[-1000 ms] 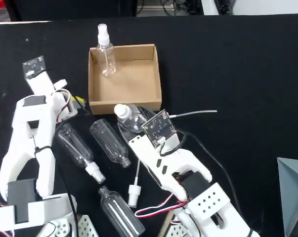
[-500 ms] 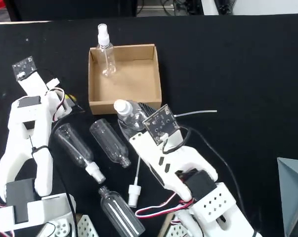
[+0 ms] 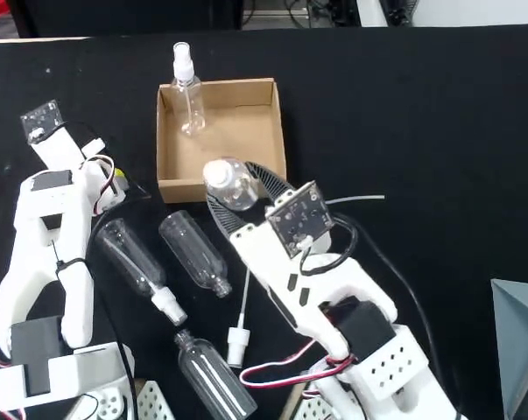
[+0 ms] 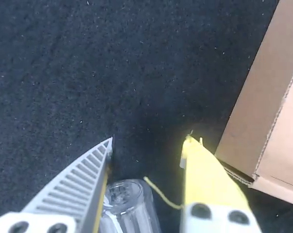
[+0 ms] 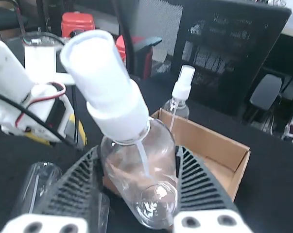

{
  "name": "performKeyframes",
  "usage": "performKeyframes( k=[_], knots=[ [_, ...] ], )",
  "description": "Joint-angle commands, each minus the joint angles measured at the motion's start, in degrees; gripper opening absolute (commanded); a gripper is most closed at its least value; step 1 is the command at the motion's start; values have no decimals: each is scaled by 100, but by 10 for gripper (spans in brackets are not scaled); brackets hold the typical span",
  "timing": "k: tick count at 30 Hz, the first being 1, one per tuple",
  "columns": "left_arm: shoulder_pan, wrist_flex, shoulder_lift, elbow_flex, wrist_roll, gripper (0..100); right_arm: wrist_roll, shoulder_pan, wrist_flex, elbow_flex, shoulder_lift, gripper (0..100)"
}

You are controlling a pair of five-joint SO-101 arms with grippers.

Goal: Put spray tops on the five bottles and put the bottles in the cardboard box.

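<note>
Between the ribbed fingers of the right gripper point(image 5: 137, 162) sits a capped bottle point(image 5: 139, 194). The fingers are closed on its round body, and its white top tilts out past the fingertips. Just beyond those fingertips lies the near wall of the cardboard box point(image 3: 279, 131), where a standing bottle point(image 3: 186, 92) leans in the far corner.

The main risk is a short drop. If the bottle is released before its base passes that wall, it would likely catch the rim and tip back out. The smooth clear body could also swivel in so narrow a grip. A long reach might knock the standing bottle over.

The left gripper point(image 4: 148, 143) is partly open and holds nothing. A lying bottle point(image 4: 124, 206) rests on the table, on the near side of that gripper; contact is hard to judge.
</note>
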Motion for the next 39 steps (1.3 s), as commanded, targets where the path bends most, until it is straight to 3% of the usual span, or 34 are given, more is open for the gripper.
performKeyframes(
  k=[1,9,31,39],
  knots=[
    [-75,-105,-35,-312,229,168,18,176,-26,-637,215,64],
    [-75,-105,-18,-312,290,156,-26,202,-132,-1385,1332,64],
    [-145,-237,-18,-198,299,155,-53,202,-3042,-1481,3960,64],
    [-136,-237,-18,-198,299,155,-756,211,-3226,-2088,4796,64]
  ],
)
